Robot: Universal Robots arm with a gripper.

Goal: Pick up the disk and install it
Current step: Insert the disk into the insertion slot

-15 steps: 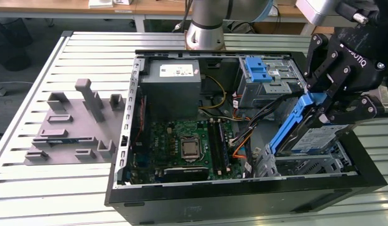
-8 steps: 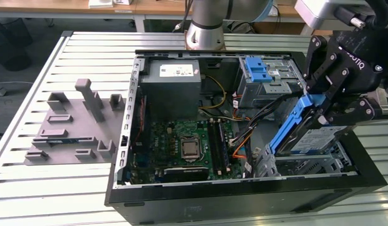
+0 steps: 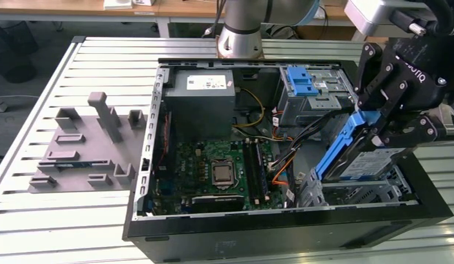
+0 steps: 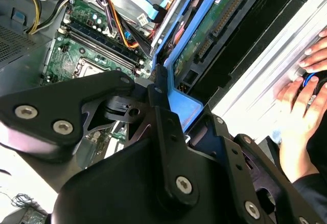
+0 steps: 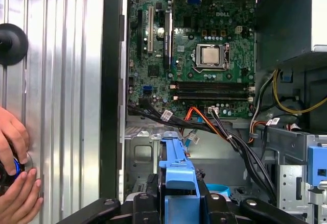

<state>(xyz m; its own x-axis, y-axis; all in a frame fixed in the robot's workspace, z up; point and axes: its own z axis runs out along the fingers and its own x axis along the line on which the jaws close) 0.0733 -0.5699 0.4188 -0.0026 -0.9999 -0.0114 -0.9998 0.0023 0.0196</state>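
The disk, silver-grey with a blue-and-white label and blue side rails, hangs steeply tilted over the metal drive cage at the near corner of the open computer case on the exterior view's right. My black gripper is shut on its upper end, clamping the blue rail. In the first wrist view the blue rail sits between my fingers above the cage. The second wrist view has the disk's green circuit-board underside and the gripper closed on the rail.
The case holds a motherboard, a grey power supply, a blue latch on the rear bay, and loose cables. A grey fixture lies on the slatted table. A person's hands rest on the table beside the case.
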